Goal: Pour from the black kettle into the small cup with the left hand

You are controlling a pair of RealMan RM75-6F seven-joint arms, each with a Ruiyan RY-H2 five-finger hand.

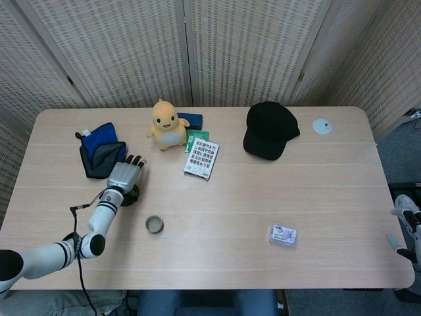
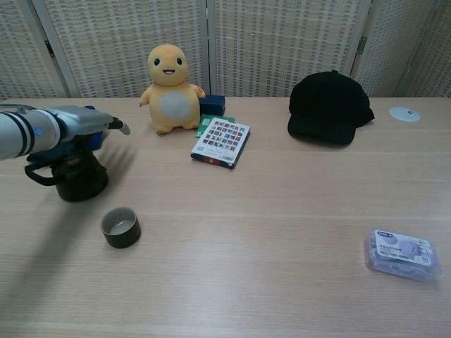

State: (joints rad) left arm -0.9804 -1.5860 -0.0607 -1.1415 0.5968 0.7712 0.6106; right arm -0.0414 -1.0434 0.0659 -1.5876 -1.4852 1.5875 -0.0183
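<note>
Kettle point(image 2: 76, 177) sits near the table's point(image 1: 263, 191) left edge, handle toward that edge, with the small cup point(image 2: 120, 227) just beside it toward the front edge. Left hand point(image 1: 122, 175) is low beside the kettle, fingers point(image 2: 116, 125) stretched flat and holding nothing. A good grasp likely means wrapping the handle firmly before lifting, then tilting slowly over the cup.

A black kettle point(image 2: 74, 179) and an olive-grey small cup point(image 2: 120, 227) sit on a pale wood-grain desk point(image 2: 282, 232) with a yellow plush toy point(image 2: 170, 88), a black cap point(image 2: 330, 107), a blue and grey cloth point(image 1: 100, 149), and a silver-grey left hand point(image 2: 81, 122).
</note>
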